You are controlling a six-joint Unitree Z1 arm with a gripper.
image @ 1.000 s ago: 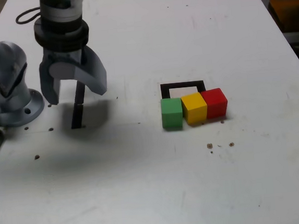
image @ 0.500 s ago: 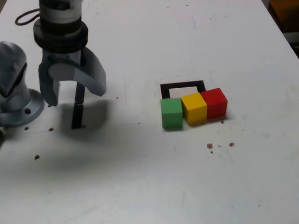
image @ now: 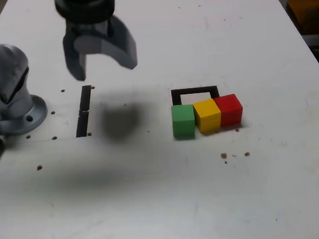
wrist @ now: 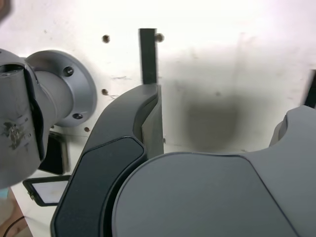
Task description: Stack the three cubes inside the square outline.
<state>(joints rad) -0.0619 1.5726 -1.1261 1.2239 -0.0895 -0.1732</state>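
In the exterior view the arm above the gripper runs off the top edge, and the green cube, yellow cube and red cube cover the near side of the square outline. The small dark specks on the table are too small to identify. In the wrist view the gripper's own body fills the lower frame, hiding the table beneath, and a black strip disappears behind one finger.

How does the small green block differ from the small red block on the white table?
The matte green cube sits at the row's end on the exterior view's left; the matte red cube sits at the right end. Green lies slightly nearer the camera than red. Both look equal-sized and flank the yellow cube.
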